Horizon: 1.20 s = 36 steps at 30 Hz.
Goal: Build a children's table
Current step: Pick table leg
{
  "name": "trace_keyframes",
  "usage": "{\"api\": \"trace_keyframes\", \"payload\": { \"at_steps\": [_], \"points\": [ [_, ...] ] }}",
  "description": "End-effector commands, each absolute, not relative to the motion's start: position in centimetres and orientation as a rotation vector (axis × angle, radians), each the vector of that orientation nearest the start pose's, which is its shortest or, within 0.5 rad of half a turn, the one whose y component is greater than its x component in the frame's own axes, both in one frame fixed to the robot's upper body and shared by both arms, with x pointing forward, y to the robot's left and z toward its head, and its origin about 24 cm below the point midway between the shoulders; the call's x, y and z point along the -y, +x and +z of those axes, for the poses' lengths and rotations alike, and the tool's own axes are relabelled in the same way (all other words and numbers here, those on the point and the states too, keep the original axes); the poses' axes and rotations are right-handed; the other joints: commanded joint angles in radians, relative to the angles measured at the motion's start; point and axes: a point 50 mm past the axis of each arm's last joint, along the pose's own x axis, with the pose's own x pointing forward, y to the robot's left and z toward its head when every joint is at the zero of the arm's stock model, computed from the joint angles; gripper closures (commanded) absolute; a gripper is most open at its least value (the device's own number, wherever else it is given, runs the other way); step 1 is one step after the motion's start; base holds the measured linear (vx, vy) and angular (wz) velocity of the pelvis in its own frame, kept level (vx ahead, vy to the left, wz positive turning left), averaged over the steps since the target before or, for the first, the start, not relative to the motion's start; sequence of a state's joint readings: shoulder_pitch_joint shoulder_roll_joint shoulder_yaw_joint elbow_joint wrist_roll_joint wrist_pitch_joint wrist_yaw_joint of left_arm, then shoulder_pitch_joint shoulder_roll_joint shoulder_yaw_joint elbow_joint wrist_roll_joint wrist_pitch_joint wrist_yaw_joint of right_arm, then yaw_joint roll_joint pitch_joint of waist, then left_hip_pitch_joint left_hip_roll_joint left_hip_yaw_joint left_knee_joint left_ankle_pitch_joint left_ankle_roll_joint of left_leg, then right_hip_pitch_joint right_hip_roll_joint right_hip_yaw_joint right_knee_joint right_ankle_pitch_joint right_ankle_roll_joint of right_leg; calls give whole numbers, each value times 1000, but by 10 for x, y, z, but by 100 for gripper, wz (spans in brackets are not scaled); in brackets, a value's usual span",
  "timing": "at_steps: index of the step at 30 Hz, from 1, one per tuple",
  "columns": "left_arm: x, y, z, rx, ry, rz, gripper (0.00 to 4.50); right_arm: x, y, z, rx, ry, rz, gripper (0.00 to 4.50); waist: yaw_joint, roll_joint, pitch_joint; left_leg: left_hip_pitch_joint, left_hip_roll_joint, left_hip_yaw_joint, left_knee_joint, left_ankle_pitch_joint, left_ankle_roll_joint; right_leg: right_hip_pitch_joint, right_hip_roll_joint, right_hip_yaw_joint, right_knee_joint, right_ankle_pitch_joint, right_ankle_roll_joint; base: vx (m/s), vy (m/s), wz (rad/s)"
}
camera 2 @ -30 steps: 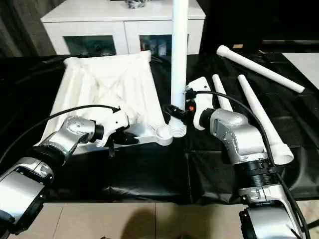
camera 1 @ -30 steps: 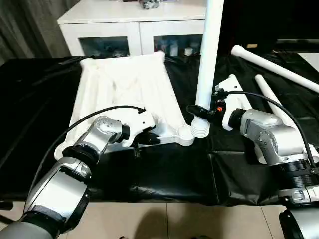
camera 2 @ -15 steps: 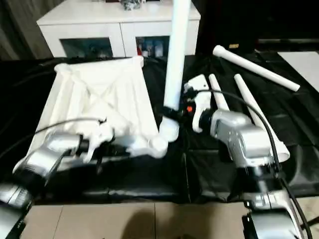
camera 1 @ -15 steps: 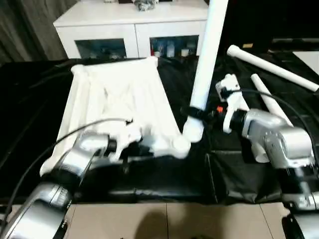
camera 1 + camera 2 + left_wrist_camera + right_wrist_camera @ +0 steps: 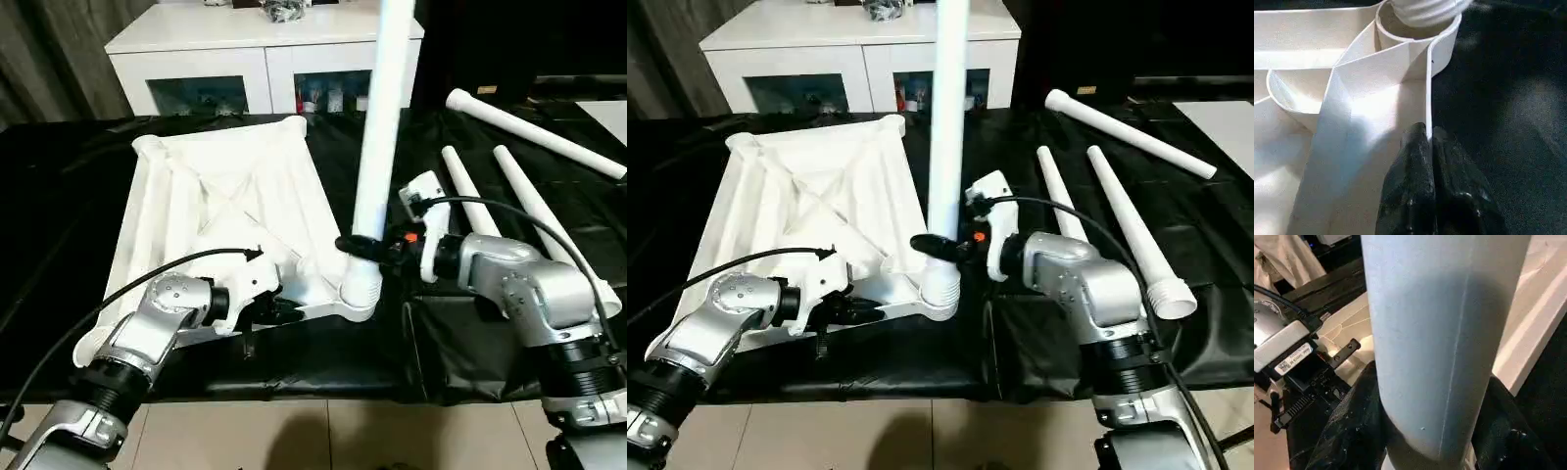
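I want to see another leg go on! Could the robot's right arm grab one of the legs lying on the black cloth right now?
Probably not yet. Its right fingers are wrapped around the upright leg held just over the corner socket. The spare legs lie close beside that arm with nothing in the way, so it looks reachable once it lets go.

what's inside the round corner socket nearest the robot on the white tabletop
Nothing yet; the ribbed end of the upright white tube leg is just over that socket, held by the right claw.

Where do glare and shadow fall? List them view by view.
Left wrist view: glare washes out the table top by the left claw. Right wrist view: the leg is shaded. Left eye view: the black cloth shines in patches.
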<state>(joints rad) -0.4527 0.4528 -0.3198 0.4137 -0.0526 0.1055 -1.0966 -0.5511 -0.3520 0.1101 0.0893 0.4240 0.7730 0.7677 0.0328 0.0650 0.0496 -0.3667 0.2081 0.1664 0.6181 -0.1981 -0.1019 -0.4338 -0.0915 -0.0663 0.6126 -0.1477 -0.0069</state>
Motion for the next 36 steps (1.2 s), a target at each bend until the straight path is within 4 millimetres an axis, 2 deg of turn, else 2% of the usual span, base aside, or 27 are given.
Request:
{"api": "trace_keyframes", "payload": {
  "at_steps": [1,3,4,8,18,19,20,22,24,25,26,27,28,33,35,36],
  "points": [
    [-151,294,42,-434,413,-1231,450,121,316,115,-365,84,978,267,4,-7,-72,-2,0,5,-78,-207,18,71,-30,31,-74,-297,-184,0,0,0],
    [-151,294,42,-435,412,-1230,450,121,317,112,-368,92,969,267,4,-1,-72,0,0,4,-78,-211,18,69,-30,31,-75,-302,-184,0,0,0],
    [-151,293,42,-437,411,-1230,450,122,317,109,-372,100,963,267,2,-4,-72,0,0,5,-78,-219,17,69,-29,30,-76,-305,-183,0,0,0],
    [-151,294,43,-437,402,-1225,450,125,319,98,-386,131,922,267,0,-3,-71,1,-1,5,-79,-232,15,68,-30,29,-79,-322,-180,0,0,0],
    [-150,297,45,-414,388,-1184,450,134,318,86,-340,183,860,268,-1,-5,-71,0,-1,4,-81,-241,20,69,-29,28,-80,-335,-173,0,0,0],
    [-150,299,46,-404,383,-1166,450,135,315,85,-324,196,855,268,0,-3,-70,1,-1,4,-81,-242,20,68,-29,28,-81,-339,-173,0,0,0],
    [-149,302,46,-393,381,-1145,450,136,311,84,-307,204,846,268,2,3,-69,4,-1,5,-80,-252,20,65,-30,29,-85,-353,-167,0,0,0],
    [-149,303,46,-383,384,-1131,450,137,309,83,-297,205,836,268,3,-3,-71,0,-2,4,-81,-238,23,69,-28,28,-84,-335,-160,0,0,0],
    [-149,304,46,-379,382,-1119,450,138,307,82,-286,198,825,268,3,-3,-71,0,-3,4,-82,-245,25,69,-28,27,-85,-351,-160,0,0,0],
    [-149,306,47,-373,372,-1105,450,138,304,79,-270,184,806,268,4,18,-68,2,-2,2,-83,-261,20,65,-30,27,-87,-377,-152,0,0,0],
    [-148,307,47,-368,366,-1096,450,139,301,77,-253,155,787,268,-1,11,-68,3,-2,4,-83,-277,20,63,-28,26,-96,-383,-142,0,0,0],
    [-148,307,47,-365,363,-1091,450,139,300,75,-241,136,774,268,-2,13,-68,2,-4,2,-84,-285,19,65,-28,25,-93,-388,-142,0,0,0],
    [-148,308,48,-364,362,-1089,450,139,299,75,-238,132,772,268,-2,9,-69,0,-5,3,-84,-283,21,67,-28,25,-95,-391,-137,0,0,0],
    [-147,311,48,-359,362,-1078,450,134,288,69,-250,1,770,268,-8,26,-67,3,-8,0,-85,-316,27,60,-24,19,-108,-489,-92,0,0,0],
    [-146,312,48,-359,363,-1081,450,130,285,67,-277,-43,797,268,-10,19,-67,-2,-10,-2,-86,-316,29,64,-22,17,-107,-499,-81,0,0,0],
    [-146,312,48,-359,363,-1081,450,130,285,67,-277,-43,797,268,-11,24,-66,2,-11,-1,-83,-323,31,58,-24,18,-111,-523,-75,0,0,0]
  ]
}}
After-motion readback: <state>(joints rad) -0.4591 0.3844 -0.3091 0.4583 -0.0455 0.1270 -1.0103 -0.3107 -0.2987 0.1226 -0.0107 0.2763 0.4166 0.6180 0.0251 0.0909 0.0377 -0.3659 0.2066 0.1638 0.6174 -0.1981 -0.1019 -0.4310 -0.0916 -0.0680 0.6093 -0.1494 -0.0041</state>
